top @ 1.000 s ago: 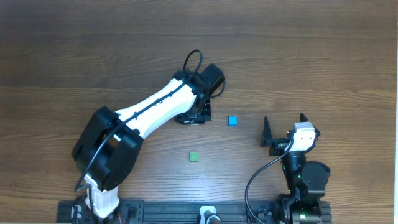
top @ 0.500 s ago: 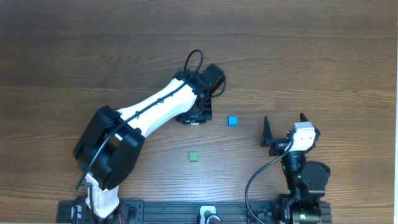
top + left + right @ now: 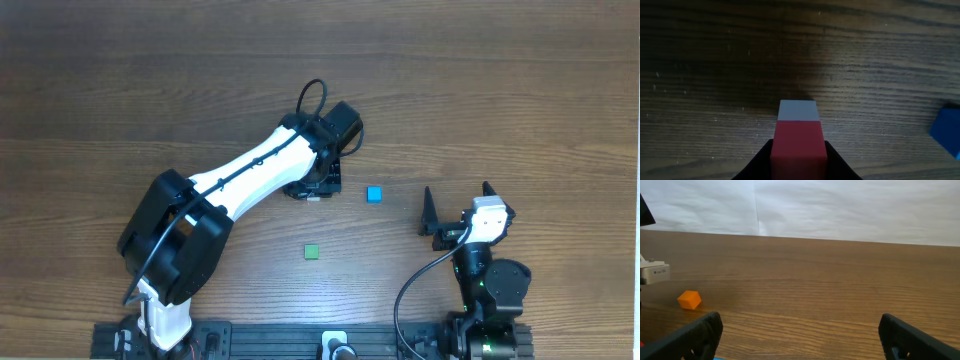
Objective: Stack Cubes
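Pinches the red cube (image 3: 798, 147) between the left fingers (image 3: 756, 169), gripped squarely by two opposite sides, probably to leave its top and underside free for setting flat on another cube. Rests on a white cube. Sits near the blue cube (image 3: 374, 194), to its left in the top view, with bare wood between. Has the white cube as the base for the stack. Leaves the green cube (image 3: 312, 252) apart, lower in the top view, and the orange cube (image 3: 689, 300) well off from the right fingers (image 3: 696, 336). Holds those spread wide with nothing between, low at the right side, seemingly parked out of the way. Counts as early going, with just one cube on another so far.
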You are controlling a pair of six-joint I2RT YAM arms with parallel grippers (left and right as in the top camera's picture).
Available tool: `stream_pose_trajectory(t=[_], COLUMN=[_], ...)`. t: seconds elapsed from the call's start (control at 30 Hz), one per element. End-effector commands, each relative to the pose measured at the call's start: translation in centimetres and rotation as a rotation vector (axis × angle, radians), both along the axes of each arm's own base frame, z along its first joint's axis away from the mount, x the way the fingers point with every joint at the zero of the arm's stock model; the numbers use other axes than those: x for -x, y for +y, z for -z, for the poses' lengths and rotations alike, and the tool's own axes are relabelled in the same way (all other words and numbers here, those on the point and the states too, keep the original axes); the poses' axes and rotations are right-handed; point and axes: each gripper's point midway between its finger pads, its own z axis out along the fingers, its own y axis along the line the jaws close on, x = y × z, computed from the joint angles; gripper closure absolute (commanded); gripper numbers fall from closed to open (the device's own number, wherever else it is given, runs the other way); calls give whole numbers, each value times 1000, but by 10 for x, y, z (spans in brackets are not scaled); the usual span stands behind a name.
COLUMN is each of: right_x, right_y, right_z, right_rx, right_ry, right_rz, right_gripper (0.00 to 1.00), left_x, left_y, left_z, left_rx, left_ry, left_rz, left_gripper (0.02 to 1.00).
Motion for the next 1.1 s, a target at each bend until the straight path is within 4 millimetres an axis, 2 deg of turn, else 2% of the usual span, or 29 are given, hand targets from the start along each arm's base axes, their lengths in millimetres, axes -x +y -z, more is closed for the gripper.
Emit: stream_pose_trajectory(t=[0.03,0.37,0.5,0.53,0.8,0.87,0.93,1.1], right_x=[0,0,0,0,0,0,0,0], right_y=[2,2,2,2,2,2,2,2], right_z=[1,1,1,1,1,1,1,1], right_rx=[-1,-1,-1,-1,-1,-1,-1,-1], right_ry=[-3,-3,-3,-3,-3,-3,-3,-3], right_rz=[-14,-14,-14,-14,-14,-14,-14,-14], right_gripper=[9,9,9,7,7,7,7,9], left_x=[-1,0,0,0,-2,-9,-18,-58], left_y=[-2,-1,-1,-1,-2,-4,-6,-7], left_z=[7,11,11,11,10,4,-5,-42], left_rx=[-3,-9,-9,-9,-5,9,23,58], left_ry=[14,20,20,21,10,-11,-36,-135], left_rz=[-15,-15,-15,-15,-15,-20,-26,-67], left_gripper=[794,746,623,557,382,327,316,286])
